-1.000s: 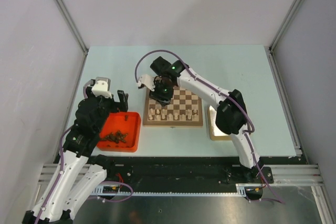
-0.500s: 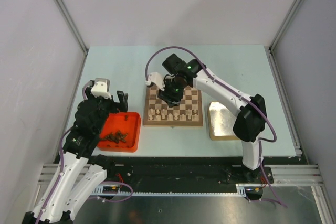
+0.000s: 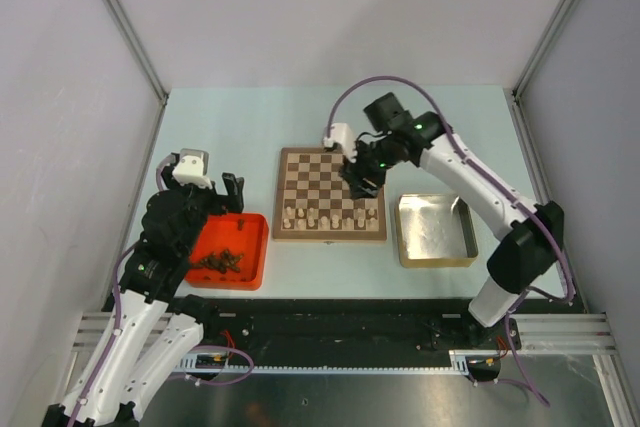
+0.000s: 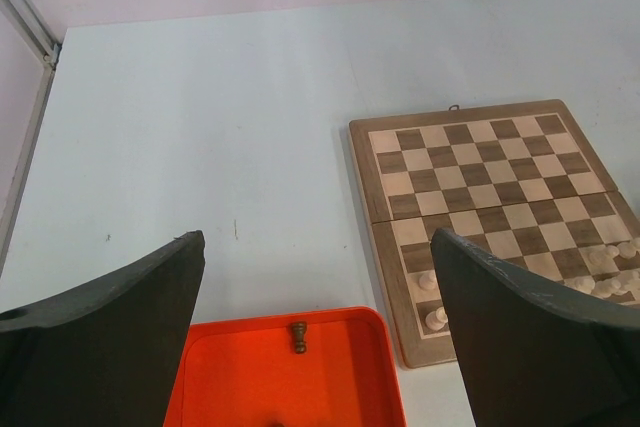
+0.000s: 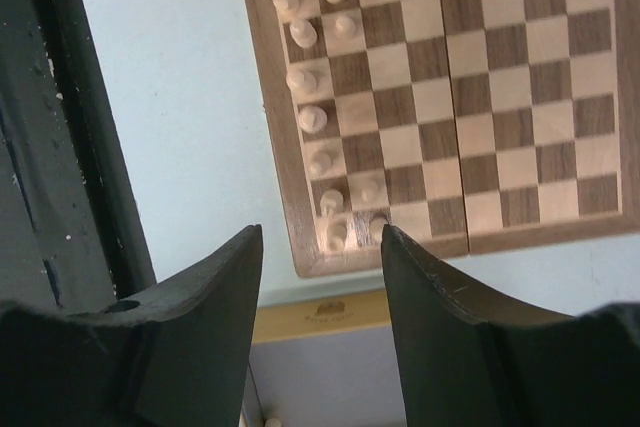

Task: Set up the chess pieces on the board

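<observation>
The board (image 3: 328, 172) lies mid-table, with several pale chess pieces (image 3: 318, 217) standing in its two nearest rows. In the right wrist view the same pieces (image 5: 312, 118) line the left side of the board (image 5: 500, 97). My right gripper (image 3: 358, 185) hovers open over the board's right near corner, and nothing sits between its fingers (image 5: 322, 237). My left gripper (image 3: 228, 193) hangs wide open and empty above the far edge of the red tray (image 3: 256, 257). One dark chess piece (image 4: 298, 336) lies in that tray (image 4: 220, 387), below the fingers of the left gripper (image 4: 318, 242).
A heap of dark pieces (image 3: 220, 261) lies in the near part of the red tray left of the board. A gold tin (image 3: 435, 230) stands right of the board, its rim (image 5: 320, 313) showing below the right fingers. Aluminium frame posts flank the table.
My right arm has swung from the board's far left corner across to its right side near the tin, its jaws widening. The left arm has not moved.
</observation>
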`<state>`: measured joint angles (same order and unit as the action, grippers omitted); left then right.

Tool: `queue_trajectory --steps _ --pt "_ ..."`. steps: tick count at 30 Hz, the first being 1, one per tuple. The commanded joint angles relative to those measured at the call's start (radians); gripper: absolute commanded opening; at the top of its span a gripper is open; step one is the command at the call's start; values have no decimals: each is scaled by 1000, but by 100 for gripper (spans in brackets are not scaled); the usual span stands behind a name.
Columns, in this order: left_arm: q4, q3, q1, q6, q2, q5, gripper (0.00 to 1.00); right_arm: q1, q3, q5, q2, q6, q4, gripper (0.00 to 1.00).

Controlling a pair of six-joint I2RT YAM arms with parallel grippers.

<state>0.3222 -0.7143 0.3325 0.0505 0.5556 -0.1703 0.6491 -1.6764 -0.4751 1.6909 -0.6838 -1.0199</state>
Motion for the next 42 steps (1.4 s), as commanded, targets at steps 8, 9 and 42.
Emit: queue_trajectory --steps 8,9,42 --pt "-34 9 -7 -35 10 26 100 -348 236 -333 -270 -8 125 59" --pt "-34 7 -7 -35 15 28 100 -373 251 -350 -281 0 127 59" --pt "-37 3 -7 -34 58 117 100 -799 561 -373 -435 -141 46 67"
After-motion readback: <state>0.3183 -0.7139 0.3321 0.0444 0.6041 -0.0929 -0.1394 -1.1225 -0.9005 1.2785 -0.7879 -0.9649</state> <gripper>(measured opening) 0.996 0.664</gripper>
